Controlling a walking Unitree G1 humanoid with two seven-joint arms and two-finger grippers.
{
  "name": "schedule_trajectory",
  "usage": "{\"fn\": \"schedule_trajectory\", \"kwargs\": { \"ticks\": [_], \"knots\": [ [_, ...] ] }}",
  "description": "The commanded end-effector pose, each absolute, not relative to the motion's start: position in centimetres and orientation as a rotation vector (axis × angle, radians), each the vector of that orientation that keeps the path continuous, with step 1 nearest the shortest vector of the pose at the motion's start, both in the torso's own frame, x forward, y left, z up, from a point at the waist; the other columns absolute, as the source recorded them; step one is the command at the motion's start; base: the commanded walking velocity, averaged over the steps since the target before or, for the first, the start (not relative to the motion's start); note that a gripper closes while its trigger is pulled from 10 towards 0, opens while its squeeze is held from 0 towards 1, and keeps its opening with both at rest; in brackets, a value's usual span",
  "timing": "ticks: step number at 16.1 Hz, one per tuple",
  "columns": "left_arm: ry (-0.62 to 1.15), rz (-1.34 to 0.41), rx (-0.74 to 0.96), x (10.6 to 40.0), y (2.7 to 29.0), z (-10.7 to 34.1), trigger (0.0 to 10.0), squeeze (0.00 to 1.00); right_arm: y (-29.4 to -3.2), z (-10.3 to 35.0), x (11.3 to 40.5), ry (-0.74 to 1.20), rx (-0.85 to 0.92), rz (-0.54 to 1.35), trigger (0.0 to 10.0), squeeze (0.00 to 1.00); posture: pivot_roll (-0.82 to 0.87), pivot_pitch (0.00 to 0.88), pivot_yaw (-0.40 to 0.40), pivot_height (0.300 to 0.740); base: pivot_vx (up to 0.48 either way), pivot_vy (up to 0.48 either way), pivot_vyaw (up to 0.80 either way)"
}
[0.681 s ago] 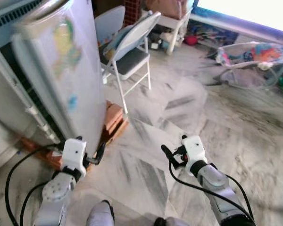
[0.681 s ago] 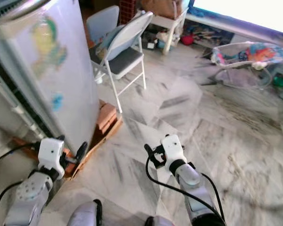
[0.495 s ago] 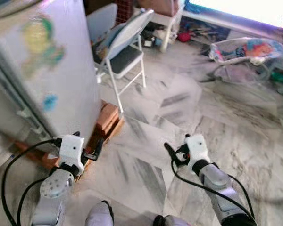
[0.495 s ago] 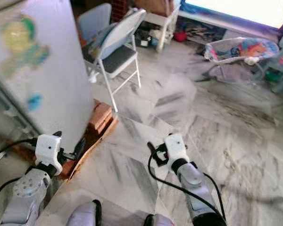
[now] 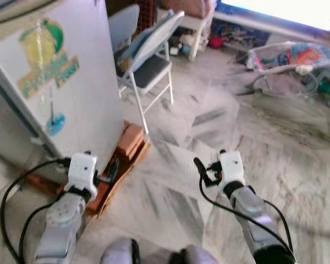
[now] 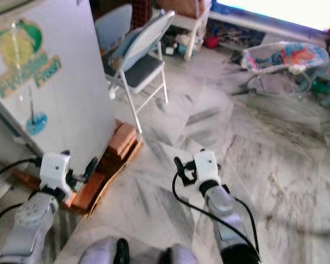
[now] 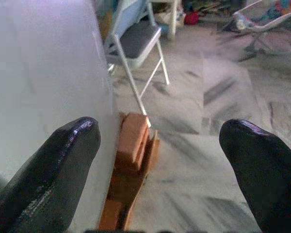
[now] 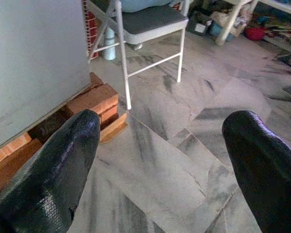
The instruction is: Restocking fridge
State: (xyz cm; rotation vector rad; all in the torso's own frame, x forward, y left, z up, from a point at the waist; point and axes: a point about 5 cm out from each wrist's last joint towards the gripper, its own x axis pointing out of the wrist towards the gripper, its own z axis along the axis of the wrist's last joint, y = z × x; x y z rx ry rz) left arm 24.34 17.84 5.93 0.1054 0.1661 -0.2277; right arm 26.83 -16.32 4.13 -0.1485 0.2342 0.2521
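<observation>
Fridge (image 5: pixel 71 93) is standing at the robot's left w/ a fruit sticker (image 5: pixel 47 58) on its white side, sitting on bricks (image 5: pixel 129 144) & a board over the marble floor (image 5: pixel 209 126). Left gripper (image 5: pixel 111 169) is hovering well above the floor, beside the fridge, fingers (image 7: pixel 43 179) spread wide w/ nothing between them. Right gripper (image 5: pixel 201 170) is hanging over bare floor, well apart from the fridge, fingers (image 8: pixel 43 179) also parted & holding nothing. Folding chair (image 5: pixel 148 58) is standing just past the fridge. Baby bouncer (image 5: pixel 291 58) is lying far right, clutter near a white shelf (image 5: pixel 201 27) at the back.
</observation>
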Motion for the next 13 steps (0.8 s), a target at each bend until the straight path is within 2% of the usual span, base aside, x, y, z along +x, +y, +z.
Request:
{"fn": "schedule_trajectory", "kwargs": {
  "ticks": [1, 5, 10, 13],
  "knots": [
    [0.192, -0.252, 0.117, 23.8, 17.5, 5.5, 10.0, 0.0, -16.8, 3.8, 26.7, 0.251, -0.153, 0.227, 10.0, 0.0, 0.11, 0.084, -0.078, 0.74, 0.0, 0.461, 0.0],
    [0.202, -0.258, 0.116, 23.7, 17.6, 5.5, 10.0, 0.0, -17.0, 3.6, 26.9, 0.258, -0.158, 0.214, 10.0, 0.0, 0.11, 0.083, -0.083, 0.74, 0.0, 0.447, 0.0],
    [0.188, -0.279, 0.121, 23.9, 17.3, 5.6, 10.0, 0.0, -17.1, 3.4, 27.0, 0.265, -0.156, 0.189, 10.0, 0.0, 0.12, 0.076, -0.08, 0.74, -0.255, 0.392, 0.0],
    [0.155, -0.301, 0.147, 24.7, 17.1, 6.2, 10.0, 0.0, -17.2, 3.5, 27.2, 0.264, -0.16, 0.175, 10.0, 0.0, 0.11, 0.075, -0.081, 0.74, 0.0, 0.0, 0.0]
  ]
}}
